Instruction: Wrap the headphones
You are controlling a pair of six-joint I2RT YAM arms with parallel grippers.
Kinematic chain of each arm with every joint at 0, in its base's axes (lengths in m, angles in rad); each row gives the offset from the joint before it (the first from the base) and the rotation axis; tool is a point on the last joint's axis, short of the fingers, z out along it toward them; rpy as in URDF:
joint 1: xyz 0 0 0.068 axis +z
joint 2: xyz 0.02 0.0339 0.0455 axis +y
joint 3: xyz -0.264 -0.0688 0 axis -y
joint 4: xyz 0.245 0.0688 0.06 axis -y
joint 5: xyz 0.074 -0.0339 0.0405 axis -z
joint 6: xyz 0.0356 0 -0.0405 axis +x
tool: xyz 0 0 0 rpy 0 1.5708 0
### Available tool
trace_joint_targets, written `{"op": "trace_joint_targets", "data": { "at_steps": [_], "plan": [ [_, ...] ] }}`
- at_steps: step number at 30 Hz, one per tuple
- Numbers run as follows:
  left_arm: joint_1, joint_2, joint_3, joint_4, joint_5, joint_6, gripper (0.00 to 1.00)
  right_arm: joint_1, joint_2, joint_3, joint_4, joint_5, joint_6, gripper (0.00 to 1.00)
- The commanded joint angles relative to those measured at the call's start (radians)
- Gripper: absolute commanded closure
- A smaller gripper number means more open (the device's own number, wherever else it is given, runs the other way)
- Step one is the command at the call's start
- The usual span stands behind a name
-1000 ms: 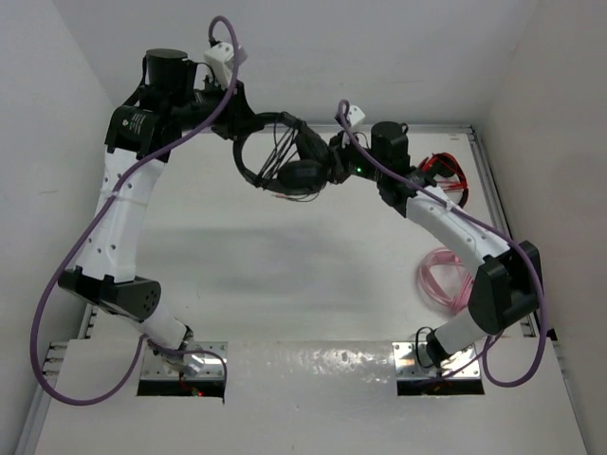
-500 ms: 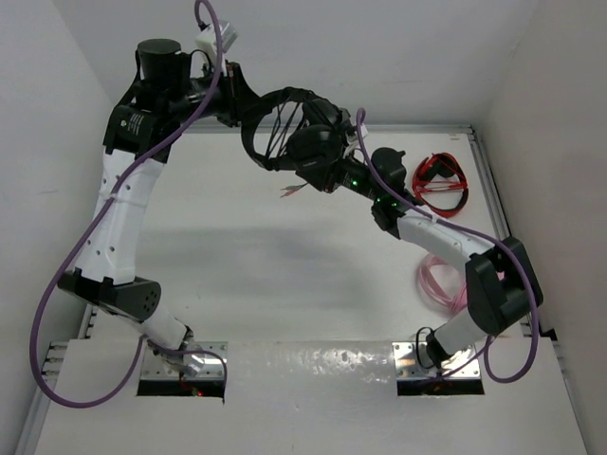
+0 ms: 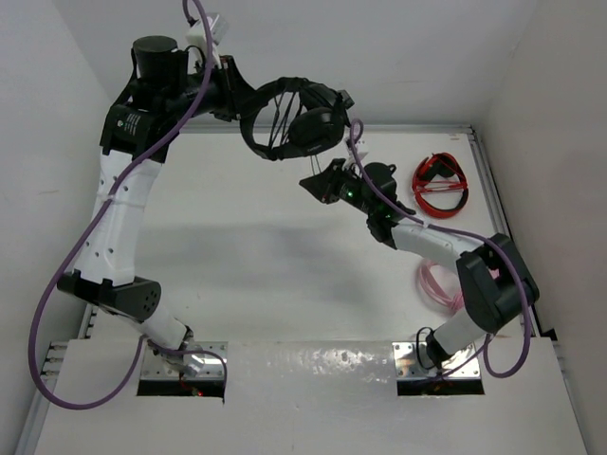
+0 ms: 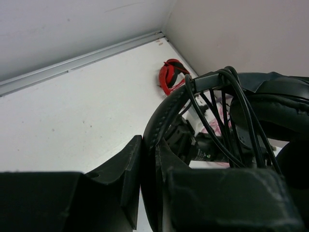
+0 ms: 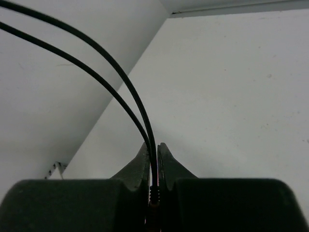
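Plain white bench (image 3: 237,256), nothing fancy. Up over the far edge, left of middle, the left gripper (image 3: 235,98) was clamped on the band of the headphones (image 3: 315,126), held aloft with the band running left-right. Just nearside of them, the right gripper (image 3: 321,180) was pinching the cable (image 5: 123,94), so I'd say that arm was best placed for the next loop.

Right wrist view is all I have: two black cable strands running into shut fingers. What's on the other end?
Observer: The headphones, held in the air above the far side of the table.
Operator: Held by what?
Observer: The left gripper, shut on the headband.
Operator: Any wraps on yet?
Observer: Yes, several strands of cable loop over the headband and cross the gap under it.
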Motion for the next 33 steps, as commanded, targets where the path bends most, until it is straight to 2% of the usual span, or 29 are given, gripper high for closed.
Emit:
{"op": "trace_joint_targets", "data": {
  "at_steps": [1,6,9,11,12,16,19,22,25,27,30,32,33],
  "plan": [
    [0.012,-0.019,0.032,0.055,-0.086,-0.071,1.0,0.047,-0.091,-0.001,-0.035,0.109,-0.082,1.0],
    [0.024,0.011,0.029,0.018,-0.313,-0.077,1.0,0.147,-0.13,0.118,-0.41,0.163,-0.289,1.0],
    [0.024,0.034,-0.013,0.044,-0.451,-0.006,1.0,0.3,-0.147,0.189,-0.556,0.154,-0.404,1.0],
    [0.026,0.04,-0.058,0.07,-0.516,0.039,1.0,0.357,-0.148,0.226,-0.625,0.138,-0.438,1.0],
    [0.027,0.05,-0.078,0.094,-0.575,0.073,1.0,0.397,-0.154,0.239,-0.69,0.126,-0.449,1.0],
    [0.012,0.041,-0.234,0.188,-0.706,0.263,1.0,0.428,-0.188,0.33,-0.807,0.085,-0.464,1.0],
    [-0.046,-0.018,-0.477,0.291,-0.789,0.511,1.0,0.426,-0.213,0.402,-0.891,0.132,-0.472,1.0],
    [-0.133,-0.107,-0.628,0.347,-0.791,0.677,1.0,0.426,-0.193,0.509,-1.004,0.238,-0.486,1.0],
    [-0.195,-0.2,-0.821,0.355,-0.724,0.749,1.0,0.423,-0.13,0.615,-1.107,0.383,-0.518,1.0],
    [-0.224,-0.234,-0.854,0.314,-0.653,0.744,1.0,0.408,-0.089,0.652,-1.126,0.434,-0.518,1.0],
    [-0.244,-0.249,-0.863,0.259,-0.558,0.702,1.0,0.347,0.0,0.693,-1.169,0.412,-0.425,1.0],
    [-0.247,-0.26,-0.871,0.243,-0.53,0.67,1.0,0.312,0.037,0.686,-1.176,0.379,-0.377,1.0],
    [-0.249,-0.26,-0.874,0.217,-0.471,0.656,1.0,0.286,0.042,0.656,-1.167,0.373,-0.357,1.0]
  ]
}}
